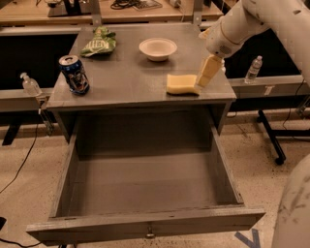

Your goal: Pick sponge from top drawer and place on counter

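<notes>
Sponge: small pale yellow rectangular foam sponge (181, 84) lies flat on the desk top, near the front right corner.
Desk: flat grey wooden square desk (126, 80) with a thick grey edge; it carries the sponge, bowl, can and bag.
Gripper: white-armed gripper with yellow pads (208, 72) hangs tilted over the desk's right edge, its tip right at the sponge's right end in the image (touching or not, hard to say).
Gripper state: open, holding nothing; the sponge rests on the desk under its own weight.
Arm: thick white robot arm (242, 24) comes in from the upper right.
Drawer: wide shallow grey wooden top drawer (145, 226) stands pulled out toward the camera, below the desk front; small metal knob (150, 234) at the middle of its front panel.
Bowl: round white bowl (158, 48) behind the sponge, apart from it.
Can: blue drink can (74, 73) upright near the left edge.
Bag: crumpled green snack bag (99, 42) at the back left.
Bottles: clear plastic bottle (30, 85) left of the desk, another (254, 69) to its right, both off it.
Background: light brown wooden bench (145, 13) behind the desk.
</notes>
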`<state>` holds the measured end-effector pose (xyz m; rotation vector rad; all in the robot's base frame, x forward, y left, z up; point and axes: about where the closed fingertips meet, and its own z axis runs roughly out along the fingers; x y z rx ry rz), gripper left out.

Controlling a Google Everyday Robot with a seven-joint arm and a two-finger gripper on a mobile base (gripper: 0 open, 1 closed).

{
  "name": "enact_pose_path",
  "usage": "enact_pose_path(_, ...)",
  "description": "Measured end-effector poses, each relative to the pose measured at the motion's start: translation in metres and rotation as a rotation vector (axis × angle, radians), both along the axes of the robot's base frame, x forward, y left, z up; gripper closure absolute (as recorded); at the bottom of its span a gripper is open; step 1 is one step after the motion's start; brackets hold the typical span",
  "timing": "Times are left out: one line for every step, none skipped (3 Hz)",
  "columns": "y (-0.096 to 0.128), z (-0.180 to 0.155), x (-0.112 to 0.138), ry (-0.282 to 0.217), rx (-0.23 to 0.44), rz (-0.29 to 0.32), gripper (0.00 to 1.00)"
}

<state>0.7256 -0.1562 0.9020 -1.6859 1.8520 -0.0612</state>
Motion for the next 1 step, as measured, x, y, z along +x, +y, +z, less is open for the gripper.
enact_pose_path(0.0001,-0.0001,0.0000,0.000,0.000,0.000,0.00)
